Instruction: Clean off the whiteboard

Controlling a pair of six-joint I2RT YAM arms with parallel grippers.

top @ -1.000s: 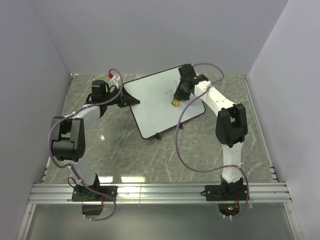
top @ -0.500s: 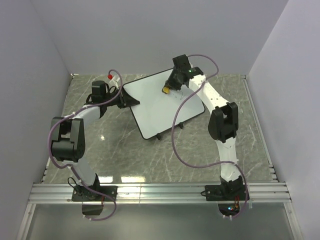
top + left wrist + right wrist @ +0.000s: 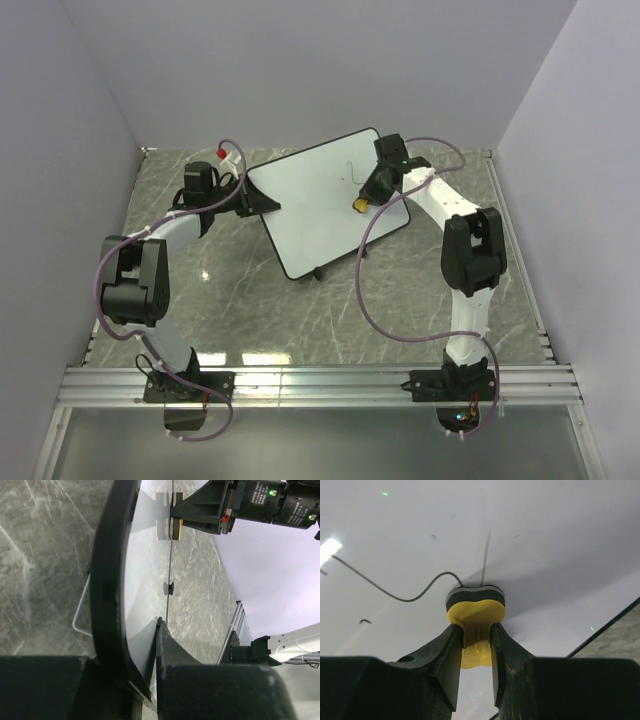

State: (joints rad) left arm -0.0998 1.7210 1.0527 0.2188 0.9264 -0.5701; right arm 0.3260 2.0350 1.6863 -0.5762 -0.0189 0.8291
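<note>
The whiteboard [image 3: 315, 205] lies tilted on the table, white with a thin black rim. My left gripper [image 3: 262, 203] is shut on its left corner; in the left wrist view the rim [image 3: 107, 580] sits between the jaws. My right gripper [image 3: 362, 198] is shut on the yellow eraser [image 3: 357, 203] and presses its dark felt face onto the board's right part. In the right wrist view the eraser [image 3: 475, 611] is squeezed between my fingers, with thin black pen lines [image 3: 395, 594] left of it on the board [image 3: 560, 535].
A small red piece is fixed to the left arm at its gripper. The board's small black feet [image 3: 317, 272] stick out at its near edge. Grey walls enclose the marble table [image 3: 300, 310]; a metal rail [image 3: 320, 385] runs along the front.
My right gripper with the eraser swept from mid-right of the board up to its far middle, then back to the right. Most of the marks there are gone. The left arm has held still.
</note>
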